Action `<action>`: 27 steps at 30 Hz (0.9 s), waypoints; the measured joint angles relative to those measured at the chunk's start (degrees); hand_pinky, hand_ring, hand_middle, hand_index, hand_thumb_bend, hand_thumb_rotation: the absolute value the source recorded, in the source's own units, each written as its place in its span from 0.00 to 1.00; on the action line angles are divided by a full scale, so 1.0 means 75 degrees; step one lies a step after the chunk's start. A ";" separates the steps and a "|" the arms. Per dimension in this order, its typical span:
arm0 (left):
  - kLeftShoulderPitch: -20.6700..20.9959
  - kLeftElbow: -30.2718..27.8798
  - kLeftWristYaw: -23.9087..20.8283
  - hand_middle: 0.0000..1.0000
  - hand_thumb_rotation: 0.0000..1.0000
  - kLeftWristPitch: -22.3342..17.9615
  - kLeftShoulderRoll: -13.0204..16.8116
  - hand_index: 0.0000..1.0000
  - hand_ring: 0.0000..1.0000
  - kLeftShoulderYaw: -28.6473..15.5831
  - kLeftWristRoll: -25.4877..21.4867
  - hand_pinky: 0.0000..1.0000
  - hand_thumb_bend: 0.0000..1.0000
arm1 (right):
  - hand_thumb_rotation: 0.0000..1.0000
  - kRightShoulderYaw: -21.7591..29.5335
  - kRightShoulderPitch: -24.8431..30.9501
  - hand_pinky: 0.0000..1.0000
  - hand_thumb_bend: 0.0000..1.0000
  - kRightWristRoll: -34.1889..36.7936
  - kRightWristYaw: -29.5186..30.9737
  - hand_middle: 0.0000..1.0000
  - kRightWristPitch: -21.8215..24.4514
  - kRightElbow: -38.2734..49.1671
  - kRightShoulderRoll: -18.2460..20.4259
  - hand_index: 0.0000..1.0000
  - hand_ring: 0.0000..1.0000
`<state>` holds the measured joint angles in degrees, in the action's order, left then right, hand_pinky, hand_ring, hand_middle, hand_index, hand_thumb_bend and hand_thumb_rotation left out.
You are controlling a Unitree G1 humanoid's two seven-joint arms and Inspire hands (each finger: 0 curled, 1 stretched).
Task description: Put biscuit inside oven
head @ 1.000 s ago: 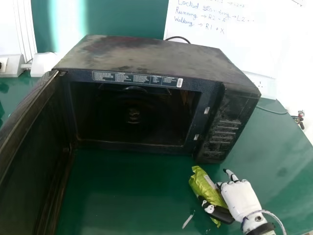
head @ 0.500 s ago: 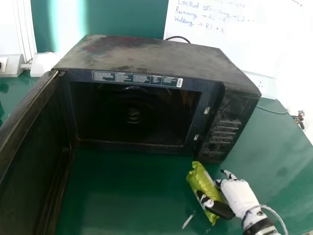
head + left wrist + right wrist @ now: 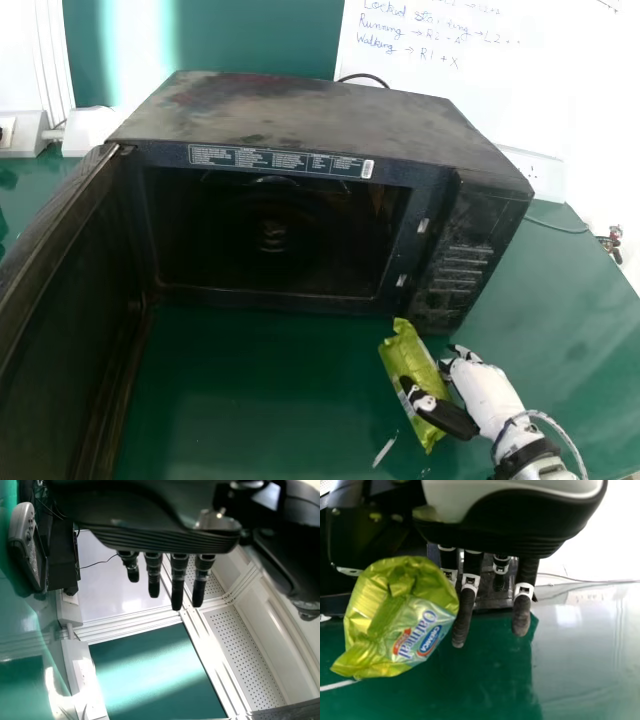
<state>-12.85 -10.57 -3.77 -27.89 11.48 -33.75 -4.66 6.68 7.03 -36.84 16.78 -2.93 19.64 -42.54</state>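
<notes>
Over green tabletop [image 3: 250, 390], my black-and-white right hand [image 3: 486, 396] pinches a lime-green foil biscuit packet [image 3: 408, 360], presumably to enter the boxy black oven [image 3: 320, 115] end-first.

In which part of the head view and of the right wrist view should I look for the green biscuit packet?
Head view: the biscuit packet is at lower right, before the oven's control panel, the thumb across it.
Right wrist view: its printed label shows beside the dark fingers.
Shared landmark: the right hand.
</notes>
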 measured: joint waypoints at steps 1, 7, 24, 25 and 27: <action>0.0000 0.0000 0.0002 0.89 1.00 0.0000 0.0000 0.90 0.95 0.0006 0.0000 1.00 1.00 | 0.01 0.0000 -0.0027 0.21 0.52 0.0017 0.0051 0.40 0.0084 0.0038 0.0027 0.51 0.29; 0.0007 0.0003 0.0015 0.89 1.00 0.0000 0.0001 0.89 0.95 0.0026 -0.0003 1.00 1.00 | 0.01 -0.0009 -0.0212 0.22 0.52 0.0343 0.0407 0.41 0.0615 0.0382 0.0355 0.51 0.29; 0.0023 0.0004 0.0013 0.89 1.00 0.0003 0.0003 0.89 0.95 0.0026 -0.0012 1.00 1.00 | 0.01 -0.0667 -0.0732 0.20 0.52 0.0532 0.0367 0.41 0.1269 0.0840 0.1662 0.52 0.27; 0.0024 0.0004 0.0014 0.89 1.00 0.0003 0.0003 0.89 0.95 0.0026 -0.0020 1.00 1.00 | 0.01 -0.0712 -0.0775 0.20 0.52 0.0534 0.0332 0.42 0.1273 0.0854 0.1735 0.52 0.28; 0.0024 0.0004 0.0016 0.89 1.00 0.0003 0.0003 0.89 0.95 0.0026 -0.0043 1.00 1.00 | 0.01 -0.0811 -0.0838 0.21 0.52 0.0537 0.0318 0.42 0.1326 0.0892 0.1847 0.52 0.28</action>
<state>-12.67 -10.54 -3.65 -27.87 11.50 -33.55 -4.98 0.60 0.74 -32.81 19.16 7.02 26.33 -28.69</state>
